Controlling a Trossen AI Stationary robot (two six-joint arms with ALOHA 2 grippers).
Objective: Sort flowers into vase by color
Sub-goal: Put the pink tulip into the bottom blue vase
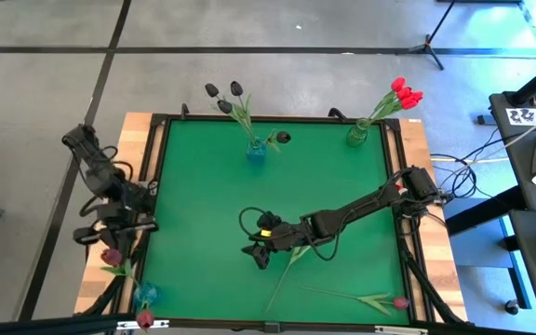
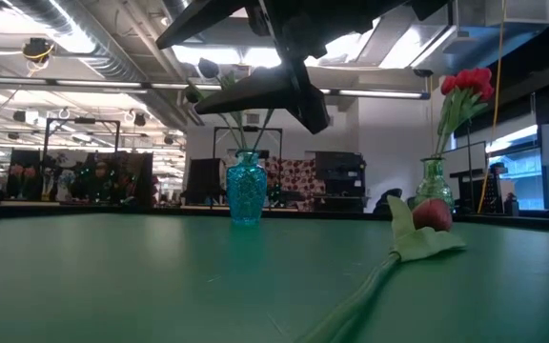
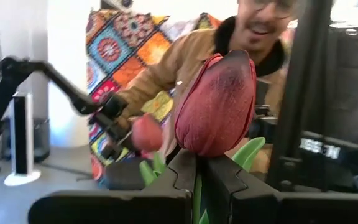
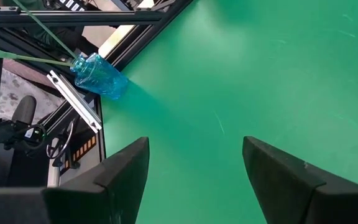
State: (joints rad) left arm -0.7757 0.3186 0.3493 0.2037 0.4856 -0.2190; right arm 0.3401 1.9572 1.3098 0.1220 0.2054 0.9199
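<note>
My left gripper (image 1: 106, 244) is over the table's left rim, shut on a maroon tulip (image 3: 216, 102). A blue vase (image 1: 144, 296) with two flower heads (image 1: 144, 319) stands at the near left corner. At the far edge, a blue vase (image 1: 256, 149) holds black tulips (image 1: 223, 98) and a green vase (image 1: 357, 133) holds red tulips (image 1: 404, 93). My right gripper (image 1: 259, 249) stands open over the middle of the mat, with nothing between its fingers (image 4: 123, 168). A loose stem (image 1: 285, 277) and a second flower (image 1: 380, 300) lie on the mat. My left gripper pinches the tulip's green stem (image 3: 197, 186) between its two fingers, just under the head. The head sticks out past the fingertips. The flower's stem already stands in the near left vase.
A person in a tan jacket (image 3: 185, 62) is beyond the table in the left wrist view. A dark frame (image 1: 156, 186) runs around the green mat. Cables (image 1: 491, 158) and equipment lie off the right side. In the low view a flower (image 2: 432, 214) lies on the mat.
</note>
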